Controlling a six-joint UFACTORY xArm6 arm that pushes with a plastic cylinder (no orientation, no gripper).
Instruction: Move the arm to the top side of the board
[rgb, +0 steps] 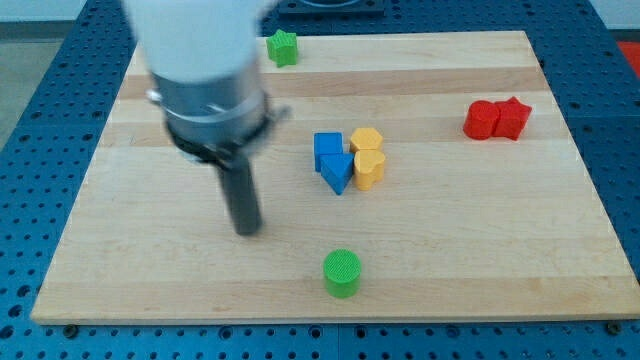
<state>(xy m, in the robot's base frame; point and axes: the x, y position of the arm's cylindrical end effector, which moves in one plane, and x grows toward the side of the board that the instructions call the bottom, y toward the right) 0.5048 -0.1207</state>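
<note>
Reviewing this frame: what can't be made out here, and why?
- Arm: motion-blurred and cut off by the view's top, so its upper part is unseen.
- My tip: blurred, exact end uncertain; it sits left of the blue blocks.
- Red blocks: shapes unclear, soft focus.
- Green star: on the board's top edge; overhang can't be judged.

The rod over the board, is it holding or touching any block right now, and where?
Nothing is held. My tip stands on bare board, apart from every block, left of the blue blocks and above-left of the green cylinder.
</note>
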